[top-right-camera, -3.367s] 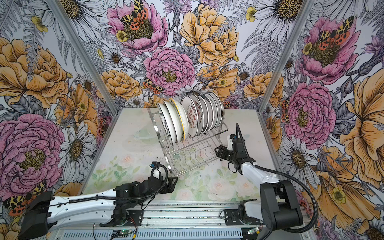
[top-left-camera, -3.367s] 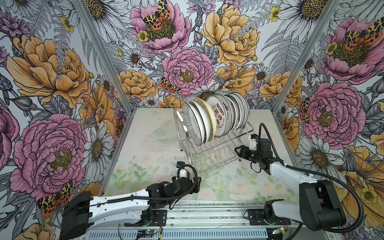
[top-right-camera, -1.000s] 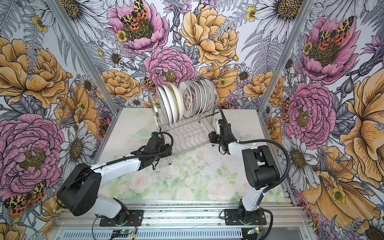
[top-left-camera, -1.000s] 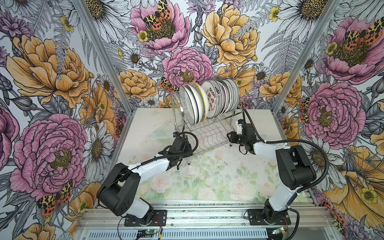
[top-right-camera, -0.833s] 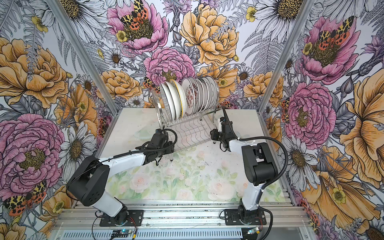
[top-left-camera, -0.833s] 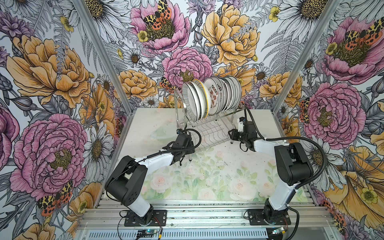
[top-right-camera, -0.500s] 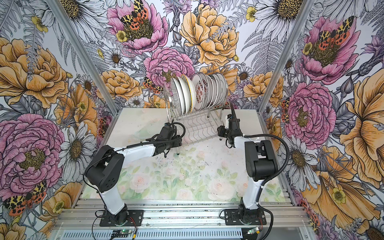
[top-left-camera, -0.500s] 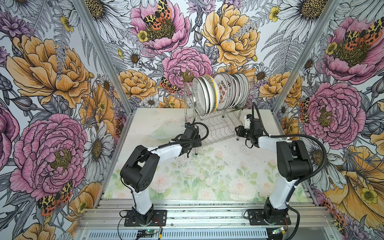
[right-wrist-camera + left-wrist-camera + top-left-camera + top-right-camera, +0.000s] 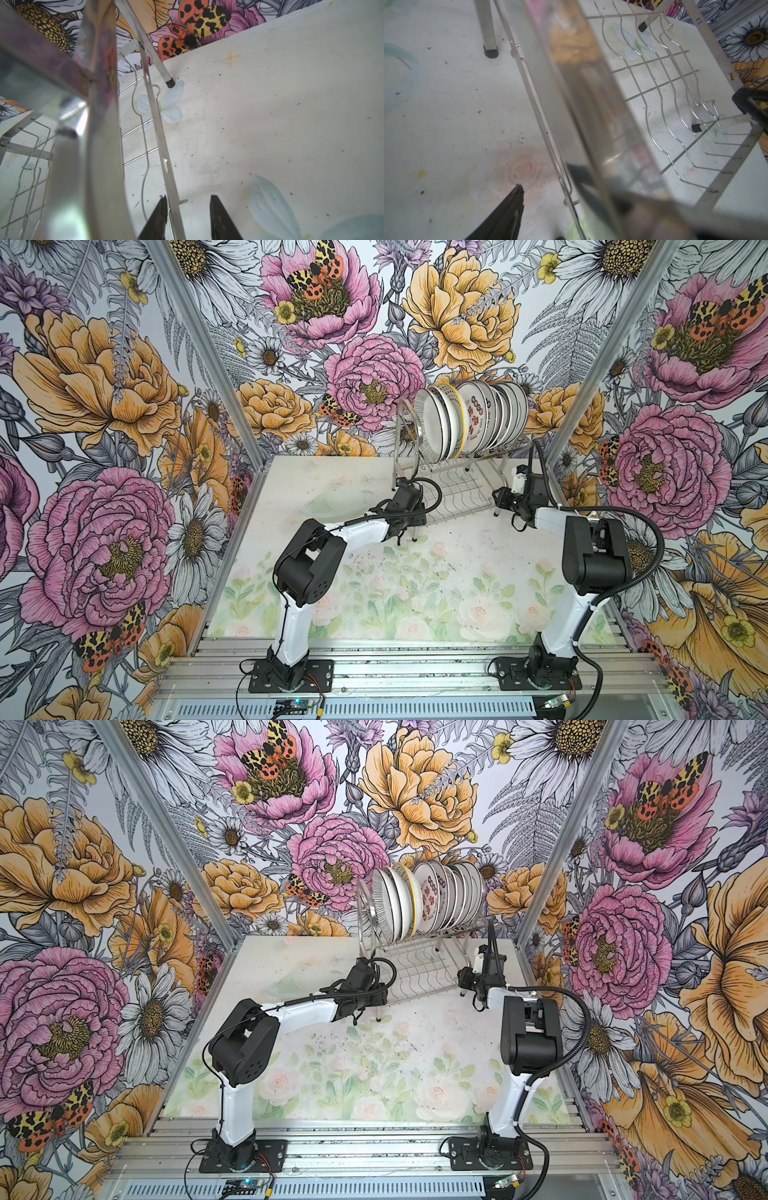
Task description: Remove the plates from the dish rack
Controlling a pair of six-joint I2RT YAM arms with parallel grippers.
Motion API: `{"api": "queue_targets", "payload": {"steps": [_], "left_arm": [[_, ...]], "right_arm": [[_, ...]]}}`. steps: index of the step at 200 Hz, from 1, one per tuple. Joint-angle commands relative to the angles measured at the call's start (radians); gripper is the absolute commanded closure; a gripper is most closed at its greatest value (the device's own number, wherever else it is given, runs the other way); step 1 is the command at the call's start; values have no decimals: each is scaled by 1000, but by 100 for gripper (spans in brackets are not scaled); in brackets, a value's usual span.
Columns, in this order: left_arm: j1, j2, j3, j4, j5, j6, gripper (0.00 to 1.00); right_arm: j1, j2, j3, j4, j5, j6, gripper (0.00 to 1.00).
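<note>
The dish rack [image 9: 457, 489] [image 9: 419, 969] stands at the back right of the table in both top views. A row of white plates [image 9: 469, 423] [image 9: 428, 898] stands on edge on its upper tier, one with a yellow rim and one with red marks. My left gripper [image 9: 415, 516] [image 9: 380, 996] is at the rack's front left corner. In the left wrist view the left gripper [image 9: 544, 176] is open astride the rack's lower wire rail [image 9: 550, 145]. My right gripper [image 9: 498, 497] [image 9: 463, 975] is at the rack's right end. The right gripper [image 9: 188, 197] is partly closed, with the rack's flat rail [image 9: 158, 124] between its fingers [image 9: 158, 216].
The back wall [image 9: 374, 364] rises close behind the rack and the right wall [image 9: 602, 427] stands just beside it. The pale floral tablecloth [image 9: 415, 593] covers the table in front of the rack. Both arm bases sit on the aluminium rail [image 9: 415, 659] at the front edge.
The rack with its plates has slid farther back and to the right. Both grippers have gone with it, each staying at its end of the rack.
</note>
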Motion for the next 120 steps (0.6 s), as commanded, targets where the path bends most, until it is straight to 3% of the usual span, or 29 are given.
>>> {"api": "queue_targets", "payload": {"steps": [1, 55, 120], "left_arm": [[-69, 51, 76, 8, 125, 102, 29], [-79, 133, 194, -13, 162, 123, 30], [-154, 237, 331, -34, 207, 144, 30]], "right_arm": [[-14, 3, 34, -59, -176, 137, 69], [-101, 27, 59, -73, -217, 120, 69], [-164, 52, 87, -109, -285, 79, 69]]}}
